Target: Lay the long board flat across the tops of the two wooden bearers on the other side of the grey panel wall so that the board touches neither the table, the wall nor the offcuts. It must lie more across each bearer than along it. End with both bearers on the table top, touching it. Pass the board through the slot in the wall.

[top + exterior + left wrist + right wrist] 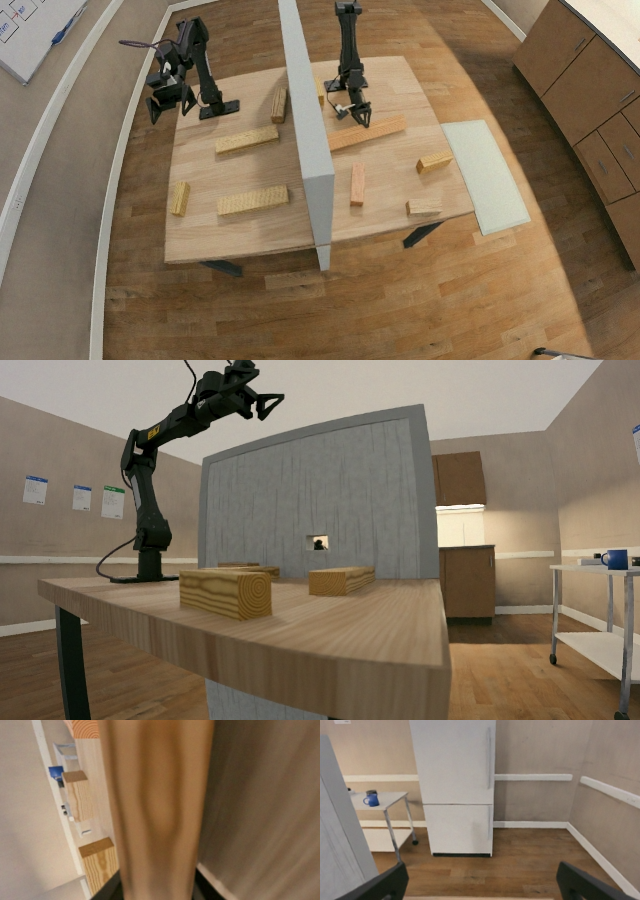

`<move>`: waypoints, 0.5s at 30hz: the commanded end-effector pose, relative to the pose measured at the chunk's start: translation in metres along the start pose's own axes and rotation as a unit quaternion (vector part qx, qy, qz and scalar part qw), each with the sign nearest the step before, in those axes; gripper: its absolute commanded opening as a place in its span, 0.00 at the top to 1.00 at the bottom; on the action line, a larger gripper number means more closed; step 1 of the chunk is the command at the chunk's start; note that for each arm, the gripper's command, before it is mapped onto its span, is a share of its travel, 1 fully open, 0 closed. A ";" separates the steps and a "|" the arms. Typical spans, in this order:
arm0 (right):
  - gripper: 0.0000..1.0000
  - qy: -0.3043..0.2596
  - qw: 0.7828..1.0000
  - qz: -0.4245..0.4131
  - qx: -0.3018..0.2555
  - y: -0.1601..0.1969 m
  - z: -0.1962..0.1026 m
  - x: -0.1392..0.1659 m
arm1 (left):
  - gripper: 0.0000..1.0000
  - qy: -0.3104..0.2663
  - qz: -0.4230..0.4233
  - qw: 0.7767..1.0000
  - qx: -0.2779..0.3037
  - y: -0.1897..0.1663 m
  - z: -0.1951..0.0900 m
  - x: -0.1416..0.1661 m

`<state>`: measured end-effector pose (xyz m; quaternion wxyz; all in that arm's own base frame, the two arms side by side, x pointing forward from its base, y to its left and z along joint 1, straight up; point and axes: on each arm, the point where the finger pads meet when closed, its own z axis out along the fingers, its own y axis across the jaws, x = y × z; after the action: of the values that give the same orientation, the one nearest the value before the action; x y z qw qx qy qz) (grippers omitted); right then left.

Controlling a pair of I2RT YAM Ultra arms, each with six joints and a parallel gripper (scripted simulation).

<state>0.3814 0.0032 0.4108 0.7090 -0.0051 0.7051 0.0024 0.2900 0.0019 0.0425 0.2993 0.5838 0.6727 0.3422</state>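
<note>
Taking 12 o'clock as the top view's upper edge, the long board lies on the 3 o'clock side of the grey panel wall, slanting from 2 toward 8 o'clock, with the left gripper closed partway, clamped on it. Across the wall, toward 9 o'clock, the upper bearer and lower bearer lie on the table top. Toward 10 o'clock, the right gripper hangs raised, fingers spread wide, gripping nothing.
</note>
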 end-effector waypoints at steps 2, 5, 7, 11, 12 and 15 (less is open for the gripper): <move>0.00 -0.028 1.000 0.002 0.006 -0.003 -0.009 -0.027 | 1.00 0.001 -0.009 1.000 -0.030 0.012 0.002 -0.001; 0.00 -0.028 1.000 0.002 0.006 -0.003 -0.009 -0.027 | 1.00 -0.001 -0.013 0.999 -0.050 0.016 -0.002 -0.001; 0.00 -0.028 1.000 0.002 0.006 -0.003 -0.009 -0.027 | 1.00 -0.004 -0.013 0.998 -0.056 0.022 -0.002 -0.003; 0.00 -0.028 1.000 0.002 0.006 -0.003 -0.009 -0.027 | 1.00 0.001 -0.012 0.996 -0.083 0.015 -0.003 -0.001; 0.00 -0.028 1.000 0.002 0.006 -0.003 -0.009 -0.027 | 1.00 0.001 -0.013 0.996 -0.089 0.015 -0.003 -0.001; 0.00 -0.028 1.000 0.002 0.006 -0.003 -0.009 -0.027 | 1.00 0.000 -0.011 0.994 -0.109 0.017 -0.005 -0.001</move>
<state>0.3814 0.0032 0.4108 0.7090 -0.0051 0.7051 0.0024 0.2855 0.0021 0.0396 0.3245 0.5697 0.6571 0.3721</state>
